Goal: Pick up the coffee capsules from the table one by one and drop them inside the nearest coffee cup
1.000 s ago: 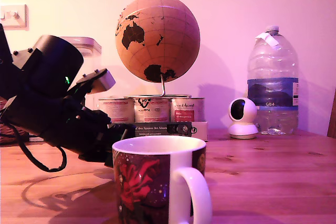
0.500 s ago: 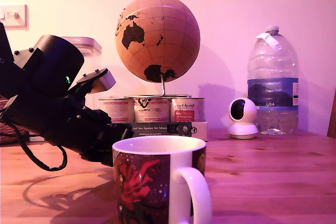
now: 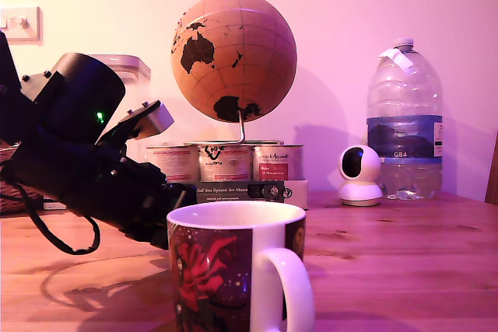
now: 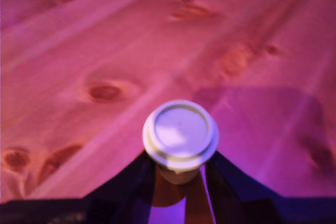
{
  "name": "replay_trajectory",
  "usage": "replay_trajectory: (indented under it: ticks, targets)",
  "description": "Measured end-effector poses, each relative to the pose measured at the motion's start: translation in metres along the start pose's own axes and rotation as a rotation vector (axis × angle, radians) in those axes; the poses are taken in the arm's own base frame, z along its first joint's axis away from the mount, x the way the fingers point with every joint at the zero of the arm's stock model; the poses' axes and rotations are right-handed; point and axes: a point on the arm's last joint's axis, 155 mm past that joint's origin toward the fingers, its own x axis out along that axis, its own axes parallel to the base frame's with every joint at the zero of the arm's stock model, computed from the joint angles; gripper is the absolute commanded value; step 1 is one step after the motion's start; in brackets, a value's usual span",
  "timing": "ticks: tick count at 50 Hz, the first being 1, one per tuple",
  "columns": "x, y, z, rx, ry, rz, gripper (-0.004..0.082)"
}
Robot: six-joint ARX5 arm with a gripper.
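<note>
- gripper (image 4: pixel 178 182) clamping a coffee capsule (image 4: pixel 180 132), not yet lifted off the tabletop (image 4: pixel 105 51)
- needing centring over the coffee cup (image 3: pixel 233 270) rim before letting go

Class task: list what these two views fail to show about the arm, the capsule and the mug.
- Exterior view: end effector's tip hidden behind the coffee mug; capsule unseen.
- Exterior view: mug's inner bottom is below the camera's line of sight; its base is cut off by the frame.
- Wrist view: coffee capsule between the end effector fingers hides its own body; mug out of frame; table blurred.
</note>
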Motion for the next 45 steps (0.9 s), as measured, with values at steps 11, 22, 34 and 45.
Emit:
replay_trajectory:
  ticks: [11,22,34,45]
  targets:
    - [-0.025,-0.009,0.028,0.081,-0.021,-0.01,0.016]
    - [-0.049,-0.029,0.047,0.107,-0.035,-0.079,0.016]
    - [-0.078,-0.045,0.058,0.129,-0.027,-0.112,0.016]
    - [-0.101,-0.056,0.057,0.125,0.003,-0.13,0.016]
